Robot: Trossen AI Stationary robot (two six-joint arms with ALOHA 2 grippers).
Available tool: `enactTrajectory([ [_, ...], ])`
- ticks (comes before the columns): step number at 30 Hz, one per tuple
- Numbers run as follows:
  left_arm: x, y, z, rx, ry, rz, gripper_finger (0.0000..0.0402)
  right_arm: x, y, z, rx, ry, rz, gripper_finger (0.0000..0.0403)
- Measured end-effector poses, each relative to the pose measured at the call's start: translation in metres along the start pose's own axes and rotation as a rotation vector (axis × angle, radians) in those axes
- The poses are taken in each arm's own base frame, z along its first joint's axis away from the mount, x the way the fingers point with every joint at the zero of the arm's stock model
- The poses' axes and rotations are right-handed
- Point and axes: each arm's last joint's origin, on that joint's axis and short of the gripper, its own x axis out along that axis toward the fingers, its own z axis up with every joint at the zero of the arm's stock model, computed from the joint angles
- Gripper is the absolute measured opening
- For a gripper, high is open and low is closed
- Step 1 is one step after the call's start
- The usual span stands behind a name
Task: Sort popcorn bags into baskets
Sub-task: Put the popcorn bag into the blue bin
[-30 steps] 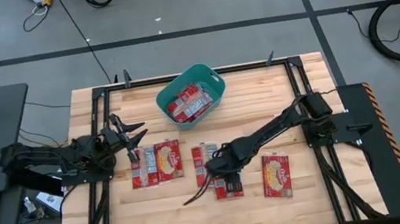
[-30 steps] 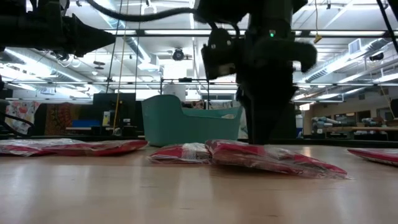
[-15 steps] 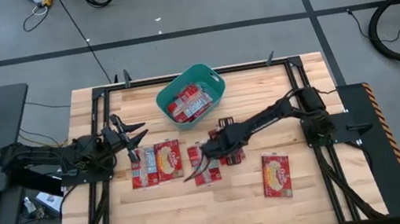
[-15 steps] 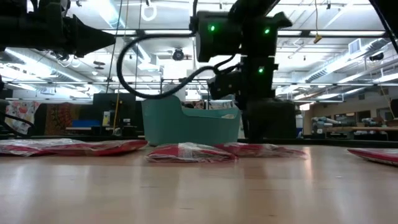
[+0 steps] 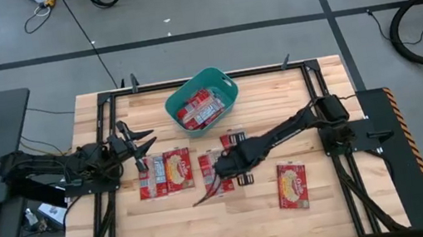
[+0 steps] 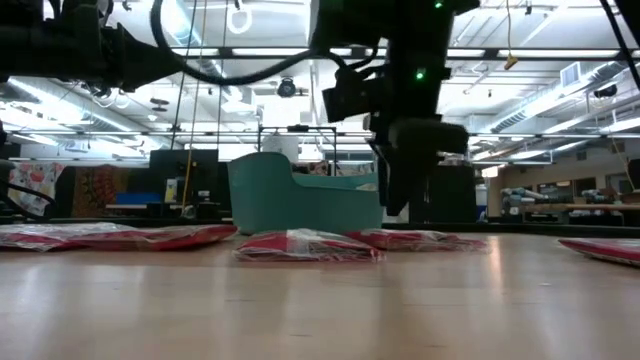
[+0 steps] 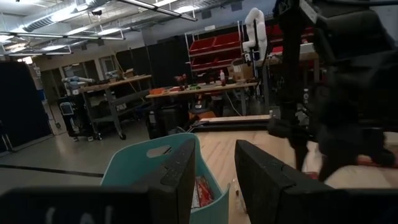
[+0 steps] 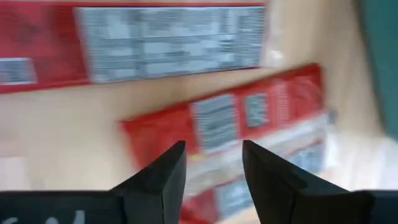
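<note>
A: Change since a second ago?
B: Right gripper (image 5: 220, 167) has shifted off the near packet toward mid-bench; fingers (image 8: 163, 177) parted, holding nothing, above popcorn bags (image 5: 215, 175).

A: Other stock?
B: Teal basket (image 5: 202, 99) at the far edge, bags inside. Left gripper (image 5: 138, 144) waits at the left, fingers apart.

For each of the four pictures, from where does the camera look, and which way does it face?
High: above, straight down; both arms, teal-blue plastic tub.
Low: table height, level across the table; right arm, flat red popcorn bags.
Left wrist: past open left gripper toward the tub.
Right wrist: down past open right gripper onto a bag.
All four show bags.
</note>
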Motion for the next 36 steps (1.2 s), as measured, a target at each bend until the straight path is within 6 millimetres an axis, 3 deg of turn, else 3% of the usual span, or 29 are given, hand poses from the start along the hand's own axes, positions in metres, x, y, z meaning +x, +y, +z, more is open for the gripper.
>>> enactTrajectory([
  [6, 0.0, 0.0, 0.0, -0.025, 0.001, 0.0, 0.0119, 0.004, 0.023, -0.005, 0.079, -0.038, 0.019, 0.0206],
  [13, 0.0, 0.0, 0.0, -0.021, 0.001, 0.0, 0.0119, 0.005, 0.035, -0.009, 0.017, -0.093, -0.05, 0.0256],
  [21, 0.0, 0.0, 0.0, -0.021, 0.001, 0.0, 0.0119, 0.028, 0.04, -0.025, 0.029, -0.11, -0.078, 0.0264],
  [26, 0.0, 0.0, 0.0, -0.021, 0.001, 0.0, 0.0119, 0.031, 0.041, -0.027, 0.021, -0.108, -0.06, 0.0223],
  [36, 0.0, 0.0, 0.0, -0.022, 0.001, 0.0, 0.0119, 0.034, 0.041, -0.027, 0.009, -0.097, -0.017, 0.0074],
])
